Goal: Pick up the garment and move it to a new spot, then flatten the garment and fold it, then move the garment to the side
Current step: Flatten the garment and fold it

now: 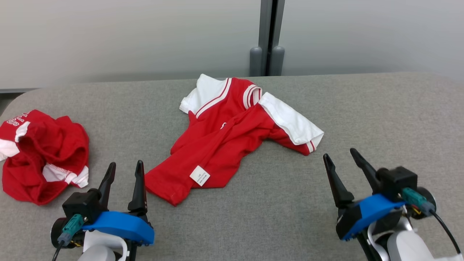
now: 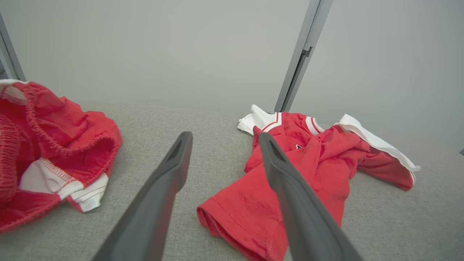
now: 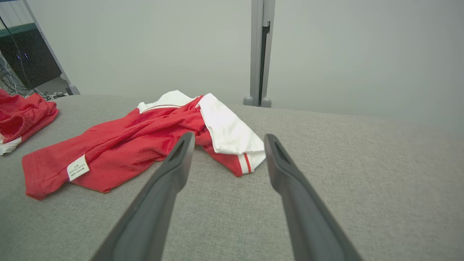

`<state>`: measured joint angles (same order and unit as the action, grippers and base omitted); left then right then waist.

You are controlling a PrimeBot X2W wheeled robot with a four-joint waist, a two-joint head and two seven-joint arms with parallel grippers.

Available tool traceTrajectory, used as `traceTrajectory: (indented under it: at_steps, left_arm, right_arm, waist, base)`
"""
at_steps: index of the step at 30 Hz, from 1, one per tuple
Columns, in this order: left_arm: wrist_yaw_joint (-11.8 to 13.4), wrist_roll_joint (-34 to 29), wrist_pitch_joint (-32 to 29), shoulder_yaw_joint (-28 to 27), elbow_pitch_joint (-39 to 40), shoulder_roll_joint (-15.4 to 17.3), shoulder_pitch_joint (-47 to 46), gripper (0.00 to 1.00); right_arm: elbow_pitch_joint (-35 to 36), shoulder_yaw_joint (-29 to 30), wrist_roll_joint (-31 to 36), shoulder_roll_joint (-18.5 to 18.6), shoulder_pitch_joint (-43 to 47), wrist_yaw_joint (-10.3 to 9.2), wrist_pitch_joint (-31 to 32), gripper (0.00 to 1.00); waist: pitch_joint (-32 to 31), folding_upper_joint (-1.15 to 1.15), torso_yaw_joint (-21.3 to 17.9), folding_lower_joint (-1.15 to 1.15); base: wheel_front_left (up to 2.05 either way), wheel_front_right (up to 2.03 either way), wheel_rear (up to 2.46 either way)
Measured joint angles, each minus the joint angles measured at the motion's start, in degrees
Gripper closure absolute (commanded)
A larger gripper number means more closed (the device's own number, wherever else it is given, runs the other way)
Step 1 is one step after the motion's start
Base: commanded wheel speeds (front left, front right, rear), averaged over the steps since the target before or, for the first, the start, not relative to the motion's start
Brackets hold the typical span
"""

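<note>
In the head view, the left gripper (image 1: pixel 126 163) at lower left and the right gripper (image 1: pixel 339 152) at lower right hover over the grey padded surface (image 1: pixel 290 217), both spread and empty. The crumpled red-and-white shirt (image 1: pixel 224 145) lies mid-frame between them, and a second red garment (image 1: pixel 43 156) lies at far left.

In the left wrist view, parted fingers (image 2: pixel 290 188) point past the shirt's hem at centre-right.

In the right wrist view, the shirt sprawls left of centre, its white sleeve (image 3: pixel 232 134) between the spread fingertips.
</note>
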<state>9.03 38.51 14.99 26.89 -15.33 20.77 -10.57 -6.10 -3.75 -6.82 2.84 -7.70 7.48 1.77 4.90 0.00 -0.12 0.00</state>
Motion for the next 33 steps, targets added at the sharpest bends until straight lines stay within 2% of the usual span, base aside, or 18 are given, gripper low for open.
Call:
traceTrajectory:
  at_steps: [8, 12, 17, 19, 20, 21, 22, 23, 28, 33]
  left_arm:
    - [-1.19, -1.43, 0.00, -0.41, -0.35, -1.57, -2.54, 0.00]
    - [-2.04, -2.43, 0.00, -0.25, -1.08, -2.21, -4.88, 0.00]
    - [-3.02, -3.15, 0.00, -0.01, -2.02, -3.10, -6.75, 0.00]
    - [-3.09, -3.28, 0.00, 0.03, -2.23, -3.25, -7.05, 0.00]
    - [-3.63, -3.65, 0.00, 0.36, -2.85, -3.65, -7.63, 0.00]
    - [-3.63, -3.65, 0.00, 0.36, -2.85, -3.65, -7.63, 0.00]
    - [-3.87, -3.82, 0.00, 0.54, -3.20, -3.77, -7.81, 0.00]
    - [-3.87, -3.82, 0.00, 0.54, -3.20, -3.77, -7.81, 0.00]
    - [-4.01, -4.00, 0.00, -0.11, -3.80, -3.96, -7.91, 0.00]
    - [-3.79, -3.83, 0.00, -0.92, -4.00, -3.98, -6.30, 0.00]
  right_arm:
    - [-8.08, 0.86, 6.38, 0.03, -9.56, 0.00, 3.14, 0.00]
    - [-17.04, -2.15, 12.55, -0.09, -17.13, 0.01, 4.25, 0.00]
    - [-25.57, -2.05, 17.23, -0.09, -22.60, 0.01, 3.79, 0.00]
    - [-26.98, -1.74, 17.92, -0.04, -23.39, 0.01, 3.70, 0.00]
    - [-30.09, 0.33, 18.95, -0.09, -24.91, 0.01, 2.60, 0.11]
    - [-30.09, 0.33, 18.95, -0.09, -24.91, 0.01, 2.60, 0.56]
    - [-31.51, 1.83, 18.96, -0.01, -25.43, 0.01, 1.94, 0.56]
    - [-31.51, 1.83, 18.96, -0.01, -25.43, 0.01, 1.94, 1.00]
    - [-33.26, 3.14, 16.51, -0.03, -25.67, 0.01, -1.20, 1.00]
    - [-29.63, 2.56, 14.28, -0.03, -23.14, 0.01, -3.48, 1.00]
  waist:
    - [4.07, 0.00, 1.36, 0.00]
    - [7.17, 0.00, 2.99, 0.01]
    - [9.22, 0.00, 4.58, 0.01]
    - [9.44, 0.00, 4.81, 0.01]
    - [9.66, 0.00, 5.35, 0.01]
    - [9.66, 0.00, 5.35, 0.01]
    - [9.52, 0.00, 5.43, 0.01]
    - [9.52, 0.00, 5.43, 0.01]
    - [8.44, 0.00, 4.79, 0.01]
    - [6.96, 0.00, 3.27, 0.00]
  base:
    - [0.00, 0.00, 0.00]
    - [0.00, 0.00, 0.00]
    - [0.00, 0.00, 0.00]
    - [0.00, 0.00, 0.00]
    - [0.00, 0.00, 0.00]
    - [0.00, 0.00, 0.00]
    - [0.00, 0.00, 0.00]
    - [0.00, 0.00, 0.00]
    - [0.00, 0.00, 0.00]
    - [0.00, 0.00, 0.00]
